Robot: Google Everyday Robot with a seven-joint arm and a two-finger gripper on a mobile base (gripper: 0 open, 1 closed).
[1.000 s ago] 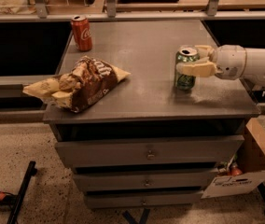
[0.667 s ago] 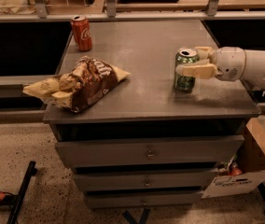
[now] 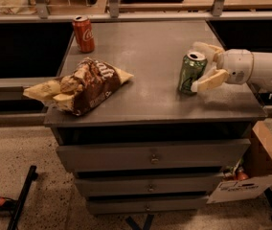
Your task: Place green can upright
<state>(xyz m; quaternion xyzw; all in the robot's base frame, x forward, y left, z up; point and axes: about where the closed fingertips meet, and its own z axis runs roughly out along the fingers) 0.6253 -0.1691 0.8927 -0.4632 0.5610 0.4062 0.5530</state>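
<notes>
Although the grey metal desk [image 3: 155, 56] with its three drawers fills most of the view, the task plays out only near its right edge. From beyond that edge the robot's white arm [image 3: 265, 68] reaches in over the top. Its gripper [image 3: 197, 66] sits just inside the right edge, about midway between the front and back corners.

Next in size is a crumpled brown snack bag [image 3: 85, 85], which lies on its side near the front-left corner and partly overhangs the left edge, well apart from the work.

The green can [image 3: 189, 75] is near the right edge, silver top up but visibly tilted toward the gripper. The open jaws straddle it, with one of the tan fingers [image 3: 210, 80] low across its front right side and the other behind its rim.

A red cola can [image 3: 84, 33] stands upright at the back-left corner and plays no part.

By this judgement the uprighting itself looks unfinished, since the can does not rest squarely on the desk. What is left is for the can to come upright and the gripper to draw back toward the right edge without knocking the can over.
</notes>
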